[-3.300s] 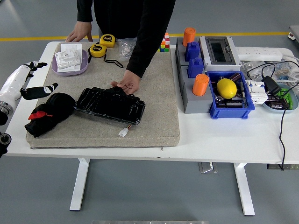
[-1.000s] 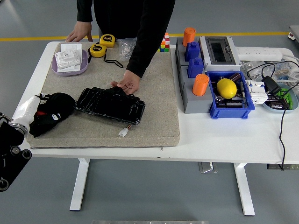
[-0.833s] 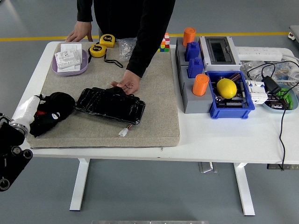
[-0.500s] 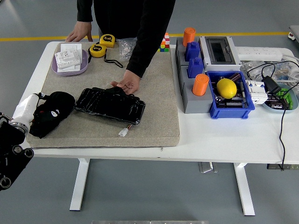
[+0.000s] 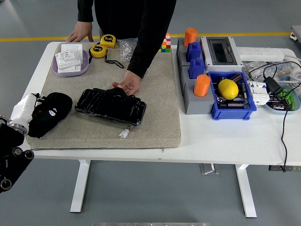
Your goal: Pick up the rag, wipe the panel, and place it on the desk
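Here, at the frame's left edge, the left hand [image 5: 41, 111] is curled into the black rag [image 5: 51, 112] on the grey mat [image 5: 155, 94] — just left of the glossy black panel [image 5: 110, 105], whose far edge a person's hand [image 5: 127, 86] steadies.

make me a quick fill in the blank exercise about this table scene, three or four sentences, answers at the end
1. The person's hand rests on the far edge of the black ____.
2. The lemon lies in the ____ bin.
3. The robot's left hand is at the black ____.
4. Two ____ tape measures lie on the far part of the mat.

Missing words: panel; blue; rag; yellow
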`<state>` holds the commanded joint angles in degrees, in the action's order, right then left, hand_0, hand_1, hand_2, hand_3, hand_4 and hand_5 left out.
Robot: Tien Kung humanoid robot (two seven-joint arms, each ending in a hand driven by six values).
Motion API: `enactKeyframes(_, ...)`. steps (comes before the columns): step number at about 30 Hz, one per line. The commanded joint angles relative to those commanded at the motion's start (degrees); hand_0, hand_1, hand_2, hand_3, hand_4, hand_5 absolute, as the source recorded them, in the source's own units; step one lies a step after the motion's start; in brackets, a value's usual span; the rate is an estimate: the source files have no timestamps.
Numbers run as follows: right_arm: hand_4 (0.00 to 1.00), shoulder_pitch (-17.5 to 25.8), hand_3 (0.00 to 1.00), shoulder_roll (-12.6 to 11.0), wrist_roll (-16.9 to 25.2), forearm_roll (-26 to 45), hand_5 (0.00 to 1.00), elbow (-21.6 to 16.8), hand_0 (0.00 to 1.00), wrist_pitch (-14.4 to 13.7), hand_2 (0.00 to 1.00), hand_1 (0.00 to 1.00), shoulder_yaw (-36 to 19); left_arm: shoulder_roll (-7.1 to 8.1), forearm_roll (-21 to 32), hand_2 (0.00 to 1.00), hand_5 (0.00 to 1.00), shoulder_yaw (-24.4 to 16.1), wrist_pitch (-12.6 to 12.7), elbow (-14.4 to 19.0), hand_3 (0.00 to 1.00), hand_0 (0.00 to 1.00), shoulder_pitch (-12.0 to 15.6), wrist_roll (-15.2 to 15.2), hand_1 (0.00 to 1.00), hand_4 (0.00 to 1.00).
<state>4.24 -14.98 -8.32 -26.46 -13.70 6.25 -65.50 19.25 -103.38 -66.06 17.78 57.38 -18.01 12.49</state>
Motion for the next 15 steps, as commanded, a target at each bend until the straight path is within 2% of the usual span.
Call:
enactKeyframes(1, 0.998, 0.0, 0.611, 0.0, 0.0, 0.0, 0.553, 0.0, 0.740, 0.0, 0.697, 0.656, 0.0, 0.00, 0.1, 0.641, 0.174, 0.0, 0.1, -0.1, 0.566, 0.350, 0.0, 0.0, 0.224, 0.593)
enactKeyframes(2, 0.998, 0.0, 0.611, 0.0, -0.1, -0.1, 0.552, 0.0, 0.740, 0.0, 0.697, 0.657, 0.0, 0.00, 0.1, 0.611, 0.124, 0.0, 0.2, -0.2, 0.553, 0.323, 0.0, 0.0, 0.190, 0.542)
enactKeyframes(7, 0.998, 0.0, 0.611, 0.0, -0.1, -0.2, 0.552, 0.0, 0.740, 0.0, 0.697, 0.657, -0.2, -0.05, 0.3, 0.611, 0.124, 0.0, 0.7, -0.2, 0.553, 0.323, 0.0, -0.2, 0.190, 0.542)
enactKeyframes(8, 0.998, 0.0, 0.612, 0.0, -0.1, -0.2, 0.551, 0.0, 0.740, 0.0, 0.697, 0.657, -0.2, -0.08, 0.5, 0.587, 0.049, -0.1, 0.8, -0.1, 0.531, 0.296, 0.1, -0.3, 0.166, 0.421)
enactKeyframes(13, 0.998, 0.0, 0.612, 0.0, -0.1, 0.0, 0.551, 0.0, 0.740, 0.0, 0.697, 0.657, -0.2, -0.19, 1.4, 0.587, 0.049, -0.1, 1.8, -0.2, 0.531, 0.296, 0.0, -0.6, 0.166, 0.421)
enactKeyframes(14, 0.998, -0.1, 0.611, 0.0, -0.1, -0.1, 0.550, 0.0, 0.740, 0.0, 0.697, 0.657, -0.2, -0.22, 1.3, 0.560, 0.030, -0.1, 2.0, -0.2, 0.491, 0.294, 0.0, -0.4, 0.154, 0.296)
enactKeyframes(15, 0.998, -0.1, 0.611, 0.0, -0.1, -0.1, 0.550, 0.1, 0.740, 0.0, 0.697, 0.657, -0.3, -0.22, 1.5, 0.560, 0.030, -0.1, 2.2, -0.2, 0.491, 0.294, 0.0, -0.5, 0.154, 0.296)
